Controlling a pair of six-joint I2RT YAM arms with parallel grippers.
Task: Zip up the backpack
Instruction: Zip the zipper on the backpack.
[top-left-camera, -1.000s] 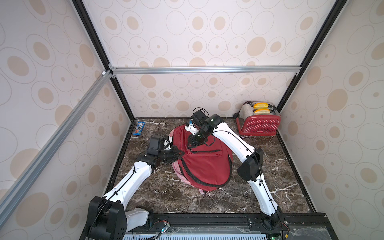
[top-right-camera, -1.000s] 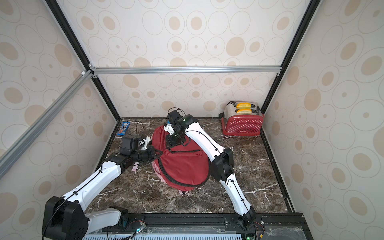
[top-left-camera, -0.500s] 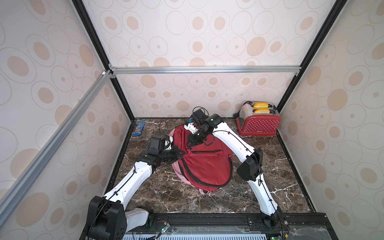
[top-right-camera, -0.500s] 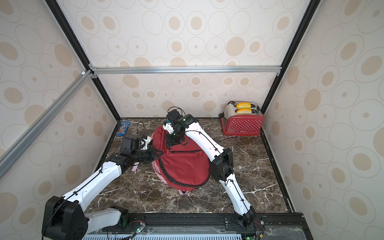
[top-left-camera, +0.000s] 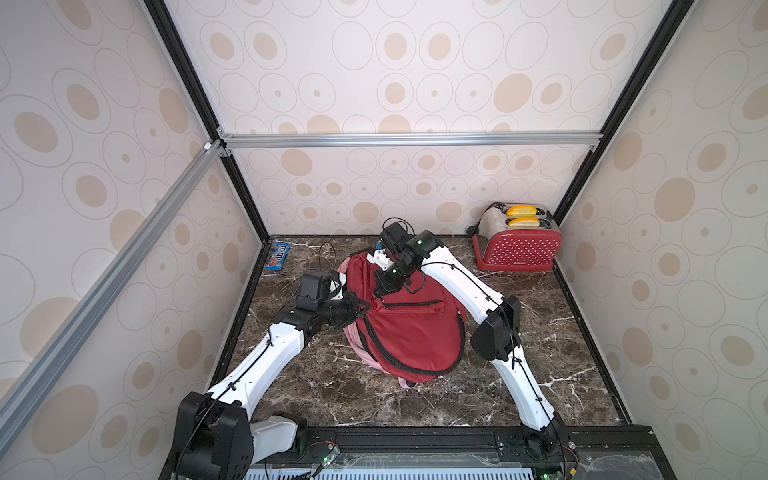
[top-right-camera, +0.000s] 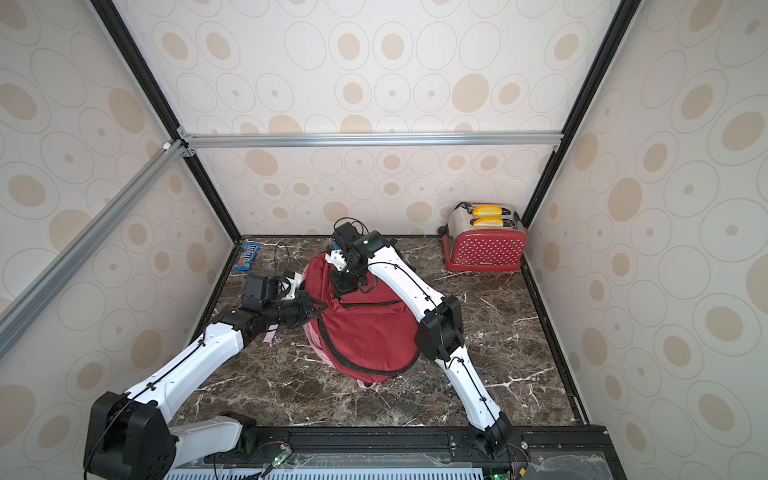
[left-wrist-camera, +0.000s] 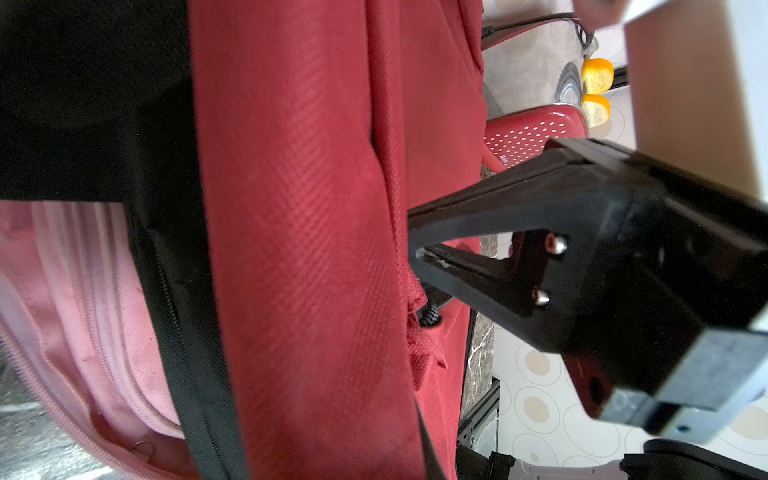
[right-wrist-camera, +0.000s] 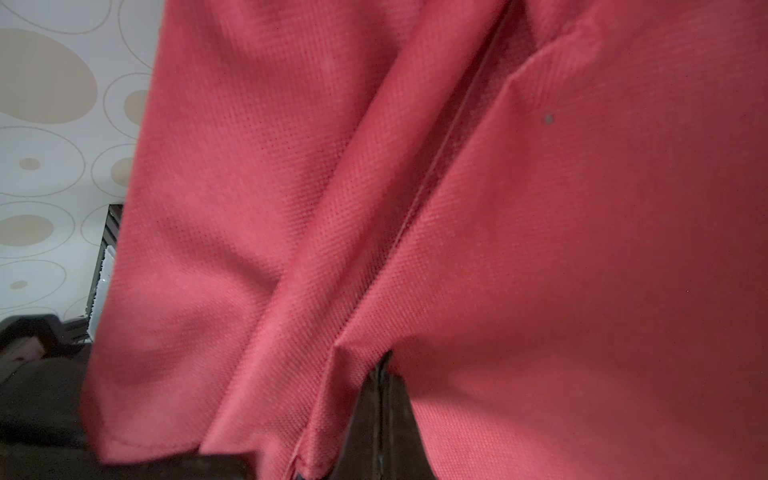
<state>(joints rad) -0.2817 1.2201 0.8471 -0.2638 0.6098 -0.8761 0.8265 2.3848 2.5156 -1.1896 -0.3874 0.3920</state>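
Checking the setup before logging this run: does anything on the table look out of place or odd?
Nothing is spilled or broken. The backpack lies rumpled, pink padding showing along one edge. A candy packet and a toaster sit by the back wall, apart from it.

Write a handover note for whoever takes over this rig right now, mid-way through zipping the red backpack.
The left gripper is shut, pinching backpack fabric at its side edge, near the front pocket.
The right gripper is shut on the backpack's top; what it grips is hidden.
The backpack lies front-up mid-table.
Done: both grips placed.
To do: pink material shows beside the black zipper track, so the zip looks unfinished; draw it closed.
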